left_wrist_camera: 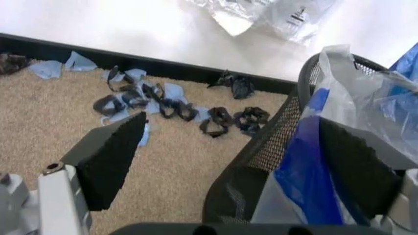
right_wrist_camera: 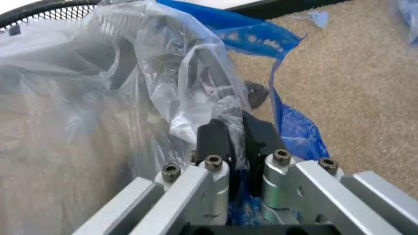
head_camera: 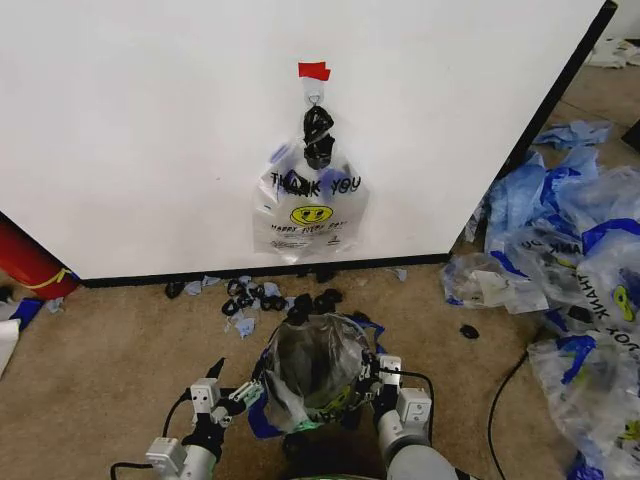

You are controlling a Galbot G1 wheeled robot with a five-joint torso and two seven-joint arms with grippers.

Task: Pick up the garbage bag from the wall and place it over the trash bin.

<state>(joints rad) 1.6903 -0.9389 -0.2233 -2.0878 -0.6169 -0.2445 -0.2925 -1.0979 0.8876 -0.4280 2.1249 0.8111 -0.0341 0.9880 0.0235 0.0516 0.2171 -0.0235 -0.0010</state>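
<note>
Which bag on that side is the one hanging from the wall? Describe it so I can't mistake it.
On the wall, find the red tape; the garbage bag hangs from the hook just below. It alone is on the wall, unlike the bluish bag heap on the right.

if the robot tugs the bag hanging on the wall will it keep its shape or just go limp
Likely limp: the garbage bag hangs from the hook in soft wrinkles, thin and see-through. Probably very light, so it should swing or flutter when tugged. It may also be slippery and tear-prone; the like bag already draped in the trash bin crumples in folds where the right gripper pinches it.
</note>
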